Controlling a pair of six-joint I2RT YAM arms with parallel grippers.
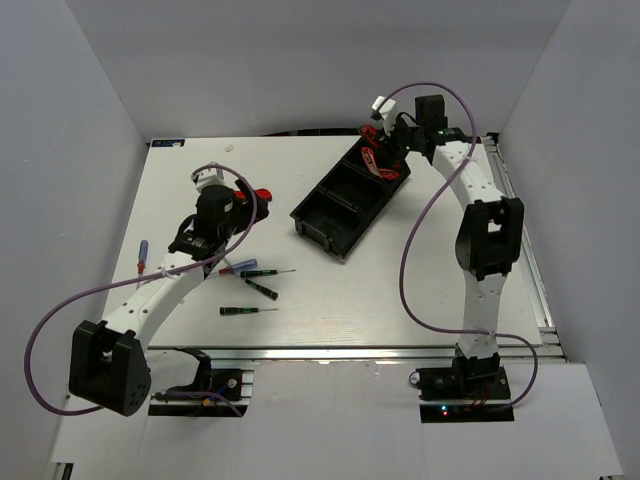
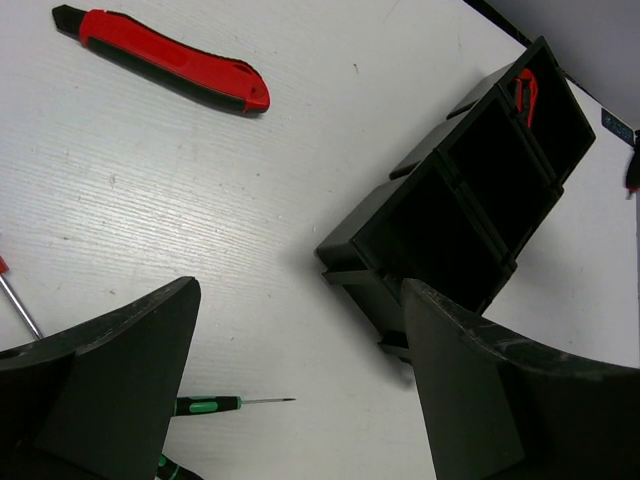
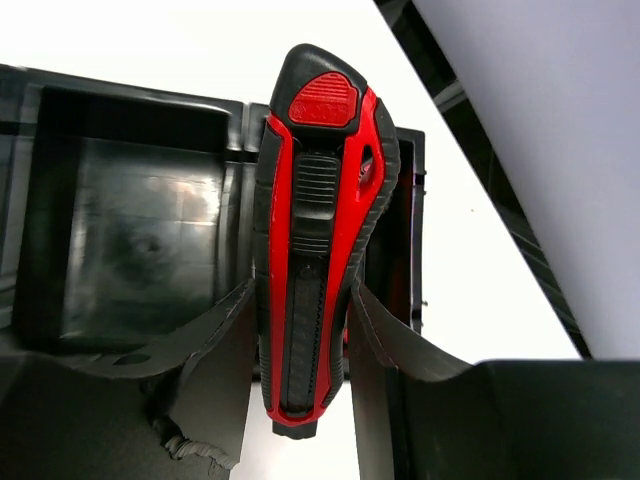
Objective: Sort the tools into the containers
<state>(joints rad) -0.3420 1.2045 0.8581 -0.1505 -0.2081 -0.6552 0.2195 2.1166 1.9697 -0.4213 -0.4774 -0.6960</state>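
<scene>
Holding a utility knife [image 3: 318, 200] between its two fingers [image 3: 225, 350], the right gripper [image 3: 300, 350] hangs over the long black tray [image 3: 130, 95]. The fingers pinch the lower half of the knife from both sides. The fat end with the red button sticks out past the fingertips. Right under the gripper is the box at the far end of the tray, so that is the box the knife is over.

The knife looks hard and stiff, and it is likely light. Its ribbed black strips look rubbery, so it should not slip much. The flat sides near the middle seem the best place to pinch it, because the ends are round and could tip it.

The left gripper [image 2: 298, 290] is spread wide with nothing in it, above the white table [image 2: 150, 200]. Ahead of it and off to one side lies the second knife [image 2: 165, 60], flat on the table. A thin green-and-black screwdriver [image 2: 215, 404] lies close by one finger. It looks ready to roll, so the thicker handle is the better place to grab it.
</scene>
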